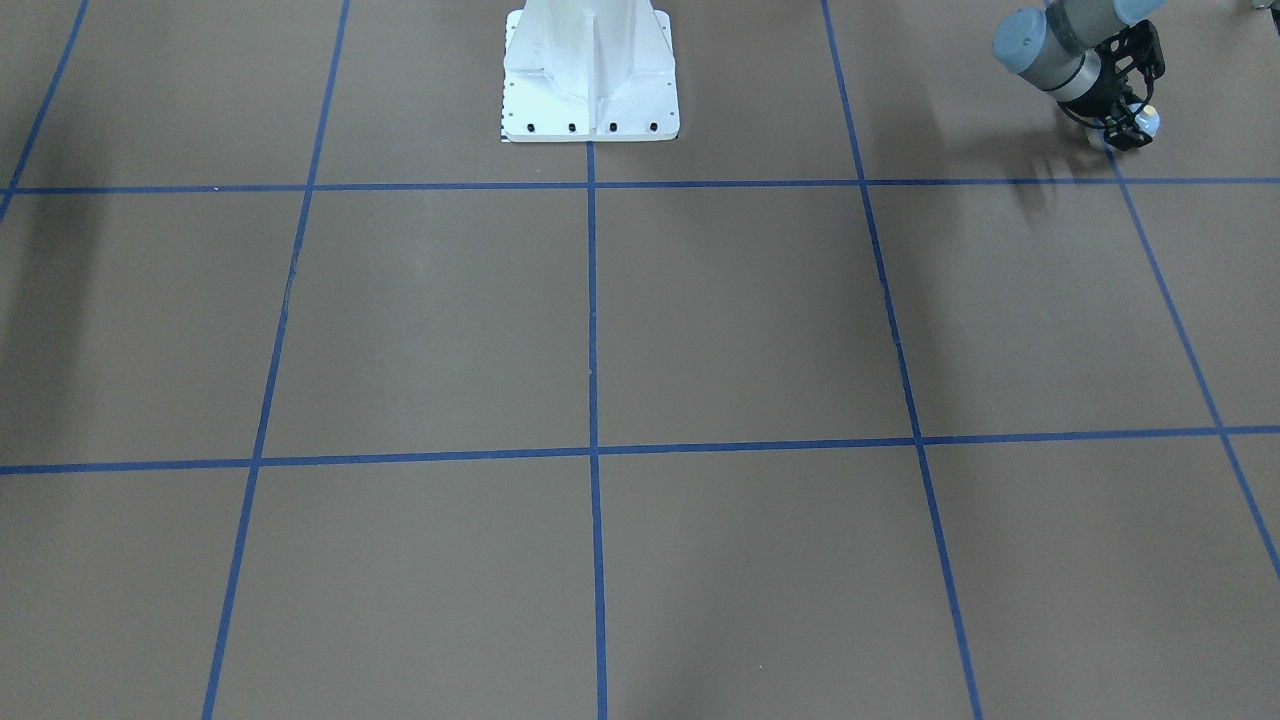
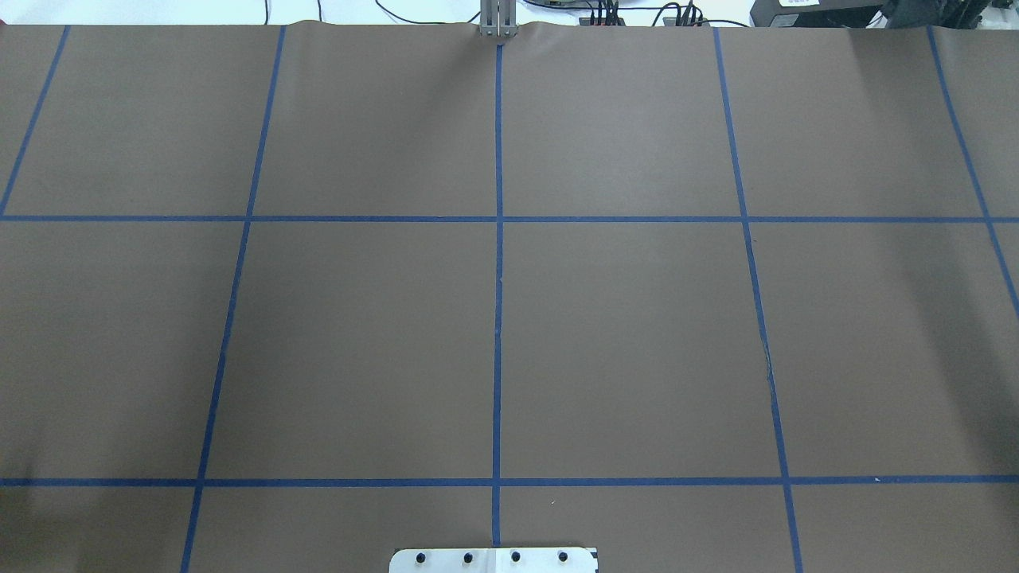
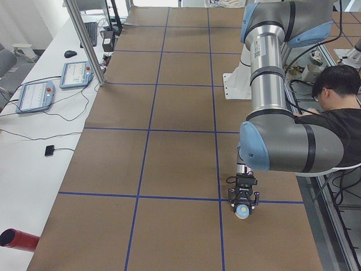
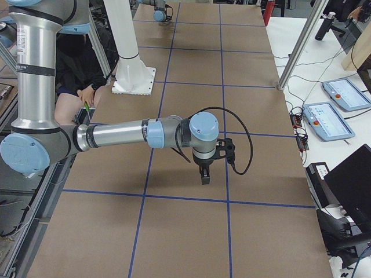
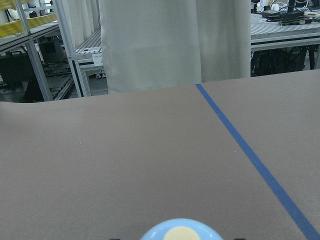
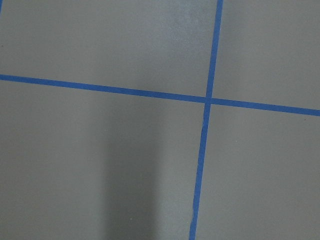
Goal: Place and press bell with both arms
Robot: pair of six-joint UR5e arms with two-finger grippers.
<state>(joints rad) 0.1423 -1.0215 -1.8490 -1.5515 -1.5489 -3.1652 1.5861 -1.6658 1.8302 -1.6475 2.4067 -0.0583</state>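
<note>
Robot's left end of the bench point(image 2: 358, 342): the left arm point(image 3: 271, 101) is folded down low, close to the robot-side edge. The left tool point(image 3: 243, 206) is closing on the bell point(image 5: 181, 231), one finger on either side of the blue dome. The cream button shows at the bottom edge of the left wrist view, facing that camera. The bell sits very low, just beside a blue tape line point(image 3: 180, 197). Whether its base touches the surface or hangs a little above, I cannot tell.

Middle: the white pedestal point(image 1: 590, 70) is bolted at the robot-side edge. The squares in front of it carry no task item, and the overhead view catches neither arm.

Robot's right: the right arm point(image 4: 116, 136) reaches out level over the bench with its right tool point(image 4: 204, 176) pointing down, clear of the surface. The right wrist view shows only brown surface and a tape crossing, no fingers. This tool appears in the side view alone, so I cannot tell whether it is spread or pressed together. It is well apart from the bell.

Progress, as judged:
- The left fingers are still closing on the bell, so pickup is not done.
- Placing is not complete, since the left tool is still taking hold.
- Pressing has not begun, as nothing is on the button.
- Left to do: grip the bell, set it flat, release it, bring a tool over it and push the button down.
</note>
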